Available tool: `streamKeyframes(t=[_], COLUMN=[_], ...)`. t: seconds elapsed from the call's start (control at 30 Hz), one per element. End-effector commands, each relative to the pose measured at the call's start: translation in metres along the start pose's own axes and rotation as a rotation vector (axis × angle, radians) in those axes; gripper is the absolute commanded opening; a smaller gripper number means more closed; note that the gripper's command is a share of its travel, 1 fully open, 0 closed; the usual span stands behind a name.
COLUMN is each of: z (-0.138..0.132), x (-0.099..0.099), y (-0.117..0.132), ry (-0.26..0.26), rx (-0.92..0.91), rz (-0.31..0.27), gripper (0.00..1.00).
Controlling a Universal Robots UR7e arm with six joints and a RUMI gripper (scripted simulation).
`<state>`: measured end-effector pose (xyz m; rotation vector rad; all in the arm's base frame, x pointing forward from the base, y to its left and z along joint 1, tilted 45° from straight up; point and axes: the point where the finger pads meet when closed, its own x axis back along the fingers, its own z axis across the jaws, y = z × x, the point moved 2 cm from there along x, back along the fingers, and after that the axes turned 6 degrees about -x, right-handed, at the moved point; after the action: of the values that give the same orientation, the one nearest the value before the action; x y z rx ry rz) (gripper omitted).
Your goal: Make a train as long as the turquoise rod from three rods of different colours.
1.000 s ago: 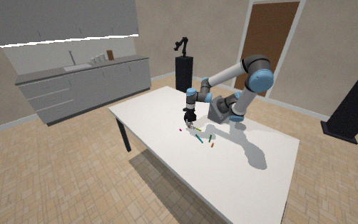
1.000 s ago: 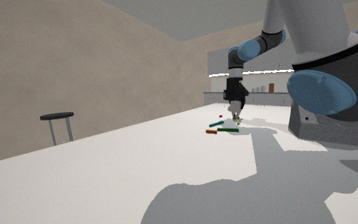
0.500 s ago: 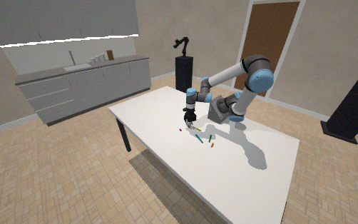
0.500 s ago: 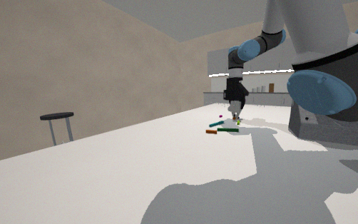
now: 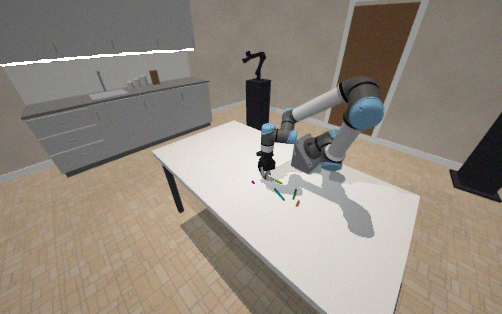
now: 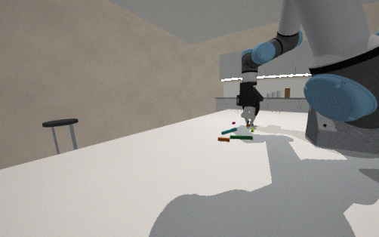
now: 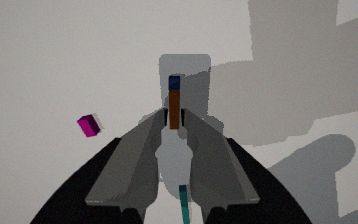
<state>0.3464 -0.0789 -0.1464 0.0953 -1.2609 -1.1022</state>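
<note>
Tool point(image 5: 265, 176) point(image 6: 248, 124) point(image 7: 174, 110): released, fingers narrowly apart astride the orange rod point(image 5: 265, 178) point(image 6: 248, 125) point(image 7: 174, 109). Blue rod point(image 7: 174, 83) appears to abut its end, ahead of the tool. Remaining, by judgement: add lime rod point(image 5: 278, 181) point(image 6: 252, 130), beside the tool; move clear.

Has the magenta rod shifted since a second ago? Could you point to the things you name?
No; in the top view the short magenta rod point(image 5: 253, 182) point(image 6: 233, 123) point(image 7: 89, 125) lies at the same spot relative to the white tabletop's point(image 5: 320, 240) point(image 6: 113, 181) edge.
</note>
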Motion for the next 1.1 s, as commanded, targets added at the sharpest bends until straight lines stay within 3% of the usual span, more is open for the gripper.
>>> streamKeyframes(t=[0.0,0.13,0.63,0.8,1.07], z=[0.000,0.000,0.000,0.000,0.000], x=[0.000,0.000,0.003,0.019,0.061], y=[0.000,0.000,0.000,0.000,0.000], ry=[-0.001,-0.001,-0.001,-0.001,-0.001], rx=[0.000,0.000,0.000,0.000,0.000], rz=[0.000,0.000,0.000,0.000,0.000], gripper=[0.08,0.14,0.14,0.14,0.14])
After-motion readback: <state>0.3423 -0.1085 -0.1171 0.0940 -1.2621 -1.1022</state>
